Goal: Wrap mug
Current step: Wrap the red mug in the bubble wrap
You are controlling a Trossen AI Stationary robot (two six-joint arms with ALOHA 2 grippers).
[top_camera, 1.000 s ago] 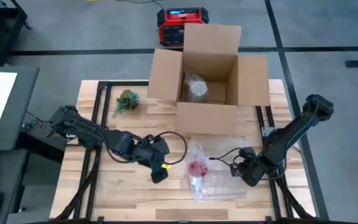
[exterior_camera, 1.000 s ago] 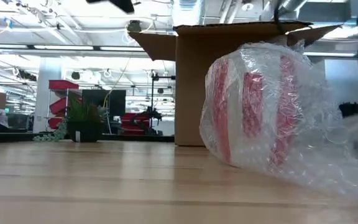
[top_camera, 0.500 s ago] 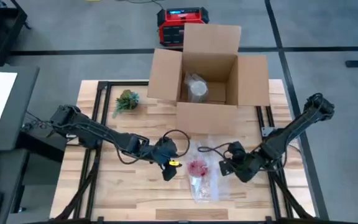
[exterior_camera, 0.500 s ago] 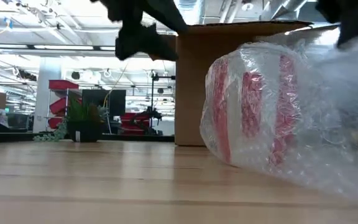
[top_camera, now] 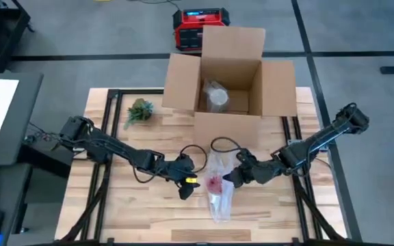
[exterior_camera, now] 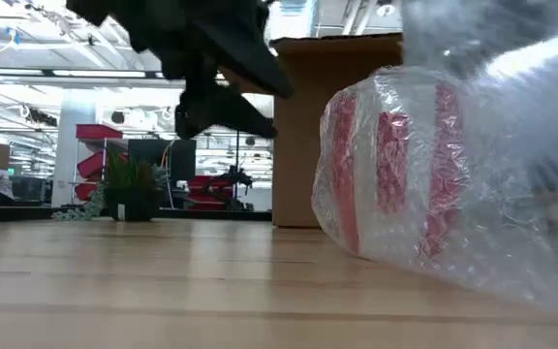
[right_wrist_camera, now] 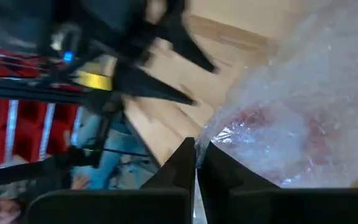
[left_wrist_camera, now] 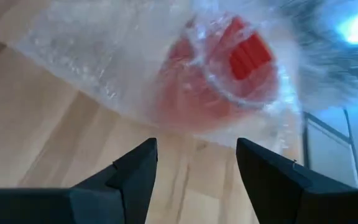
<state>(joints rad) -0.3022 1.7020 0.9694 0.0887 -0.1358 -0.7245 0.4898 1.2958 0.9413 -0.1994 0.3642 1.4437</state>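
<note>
Your red mug (top_camera: pixel 216 184) lies on its side mid-tabletop (top_camera: pixel 142 212), swaddled in bubble wrap (top_camera: pixel 221 201): fragile core, soft slippery skin. Your right pincer (top_camera: pixel 232 175) is clamped on a wrap edge; grip loose film there, never the ceramic. Left pincer (top_camera: pixel 187 189) gapes apart just beside the bundle.

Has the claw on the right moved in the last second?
Yes. The right gripper, jaws shut on bubble wrap, moved leftward over the mug, away from the table's right edge.
</note>
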